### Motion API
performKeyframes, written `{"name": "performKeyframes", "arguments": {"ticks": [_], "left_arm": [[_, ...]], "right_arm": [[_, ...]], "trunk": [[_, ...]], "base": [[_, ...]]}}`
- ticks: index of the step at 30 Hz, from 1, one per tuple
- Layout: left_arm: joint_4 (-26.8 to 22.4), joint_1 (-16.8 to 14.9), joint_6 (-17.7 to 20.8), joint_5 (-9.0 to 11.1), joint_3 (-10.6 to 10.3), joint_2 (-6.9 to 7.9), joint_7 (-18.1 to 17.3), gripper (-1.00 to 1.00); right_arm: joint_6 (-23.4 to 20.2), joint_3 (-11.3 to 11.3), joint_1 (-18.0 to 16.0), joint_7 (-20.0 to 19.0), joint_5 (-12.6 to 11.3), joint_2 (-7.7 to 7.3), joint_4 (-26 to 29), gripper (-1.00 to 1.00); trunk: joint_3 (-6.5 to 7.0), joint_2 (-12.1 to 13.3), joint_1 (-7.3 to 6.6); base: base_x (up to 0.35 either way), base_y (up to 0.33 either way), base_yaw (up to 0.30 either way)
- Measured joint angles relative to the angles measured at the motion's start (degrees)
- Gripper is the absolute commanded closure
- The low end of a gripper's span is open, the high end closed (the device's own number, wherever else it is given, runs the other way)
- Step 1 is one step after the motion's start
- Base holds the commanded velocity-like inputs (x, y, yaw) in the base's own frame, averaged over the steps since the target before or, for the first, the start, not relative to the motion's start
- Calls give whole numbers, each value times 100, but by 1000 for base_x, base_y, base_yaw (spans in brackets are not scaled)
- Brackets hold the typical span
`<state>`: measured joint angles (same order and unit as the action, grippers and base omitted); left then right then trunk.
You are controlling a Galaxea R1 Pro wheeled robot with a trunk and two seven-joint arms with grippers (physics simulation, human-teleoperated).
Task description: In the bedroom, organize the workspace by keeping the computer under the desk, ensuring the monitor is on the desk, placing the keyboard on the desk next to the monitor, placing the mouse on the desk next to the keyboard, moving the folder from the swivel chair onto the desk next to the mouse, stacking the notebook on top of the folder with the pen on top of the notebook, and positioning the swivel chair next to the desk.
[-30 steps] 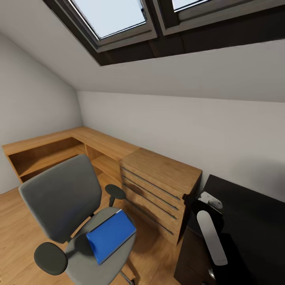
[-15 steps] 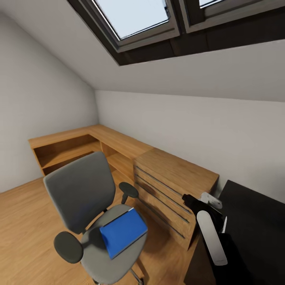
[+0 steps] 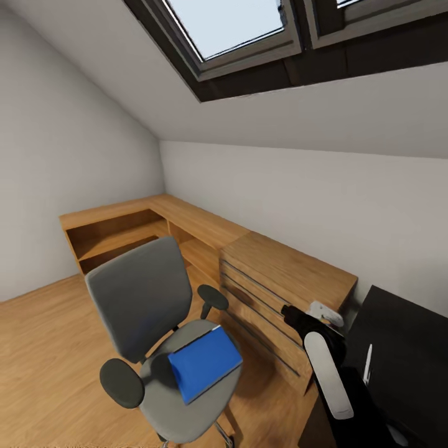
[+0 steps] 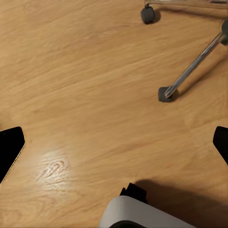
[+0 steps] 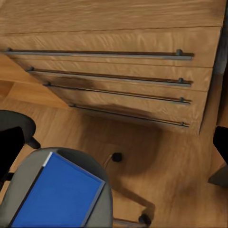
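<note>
Right arm (image 3: 326, 367) — glossy black jointed links carrying a long rounded white cover plate, at 5 o'clock in the head view. Left wrist housing (image 4: 142, 216) — white shell, black collar.

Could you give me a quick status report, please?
Both claws open, empty. Flat bright-blue folder lying on grey swivel chair seat. Light-wood chest of drawers beside chair.

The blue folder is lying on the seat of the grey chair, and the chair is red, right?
Not quite. The flat blue folder does lie on the seat, but the swivel chair is grey-upholstered with black armrests, not red. The head view shows this.
</note>
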<state>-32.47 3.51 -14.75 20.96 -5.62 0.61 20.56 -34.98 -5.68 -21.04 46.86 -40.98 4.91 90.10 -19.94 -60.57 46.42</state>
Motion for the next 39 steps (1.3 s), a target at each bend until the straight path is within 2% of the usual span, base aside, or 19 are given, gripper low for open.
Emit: {"name": "performKeyframes", "arguments": {"ticks": [11,18,20,23,24,25,26,28,32,36,39], "left_arm": [[1,0,0,0,10,2,-2,-100],[-9,0,-5,-1,13,2,0,-100],[-42,-1,-101,-2,23,11,1,-100],[-72,-1,-450,11,41,27,7,-100],[-98,-1,-672,22,49,33,9,-100],[-121,-1,-782,27,53,35,9,-100],[-228,-1,-1002,45,62,43,14,-100],[-324,-1,-1118,85,64,45,16,-100],[-454,-1,-1209,197,69,45,24,-100],[-520,0,-1220,364,104,56,32,-100],[-680,-1,-1198,664,185,139,36,-100]], "right_arm": [[0,-17,0,1,15,0,-17,-100],[1,-29,0,3,23,1,-28,-100],[8,-146,0,11,38,1,-29,-100],[49,-510,0,54,148,-4,-31,-100],[104,-735,0,82,245,-9,-35,-100],[132,-850,0,94,307,-14,-37,-100],[200,-1135,1,121,486,-21,-42,-100],[234,-1329,0,137,638,-24,-50,-100],[266,-1492,0,145,786,-23,-108,-100],[273,-1513,0,145,816,-19,-141,-100],[279,-1524,1,145,831,-25,-175,-100]], "trunk": [[0,0,0],[0,0,0],[0,0,0],[0,0,0],[0,0,0],[0,0,0],[-18,-39,21],[-54,-119,65],[-126,-280,153],[-198,-440,241],[-252,-560,307]], "base": [[0,286,252],[0,96,276],[0,15,277],[0,7,271],[0,4,225],[0,2,115],[0,2,92],[0,1,53],[0,0,19],[0,0,6],[0,0,2]]}}
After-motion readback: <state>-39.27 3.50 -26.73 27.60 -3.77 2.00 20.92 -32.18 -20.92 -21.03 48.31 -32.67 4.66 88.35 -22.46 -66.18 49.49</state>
